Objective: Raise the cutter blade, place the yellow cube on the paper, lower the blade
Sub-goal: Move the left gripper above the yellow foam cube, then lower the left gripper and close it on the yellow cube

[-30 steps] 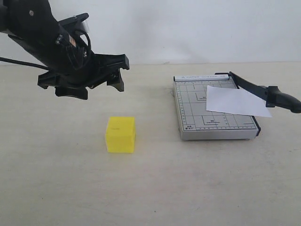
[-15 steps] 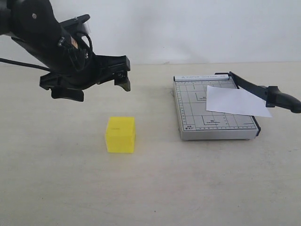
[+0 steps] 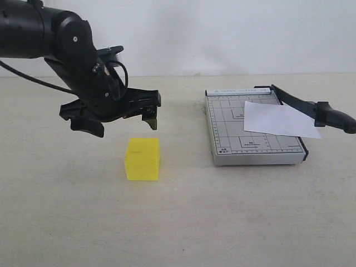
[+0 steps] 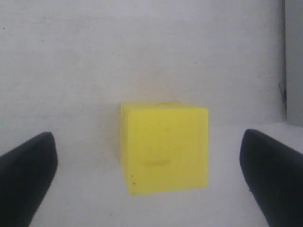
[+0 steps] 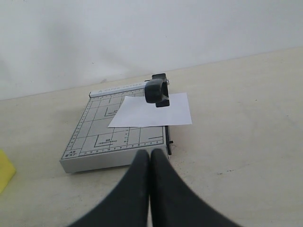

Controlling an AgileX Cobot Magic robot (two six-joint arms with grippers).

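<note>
The yellow cube rests on the table left of the grey cutter base. My left gripper hovers open just above the cube; in the left wrist view the cube lies between the two spread fingers, untouched. The white paper lies on the base's right part. The cutter blade slants up from its far hinge, its handle lifted over the paper's edge. My right gripper is shut and empty, in front of the cutter base, paper and handle; the exterior view does not show it.
A pale wall runs behind the beige table. The left arm's black cable trails off to the left.
My left gripper has come down and a little to the right, from well above the table to just over the yellow cube. Cube, paper and blade have not moved.
</note>
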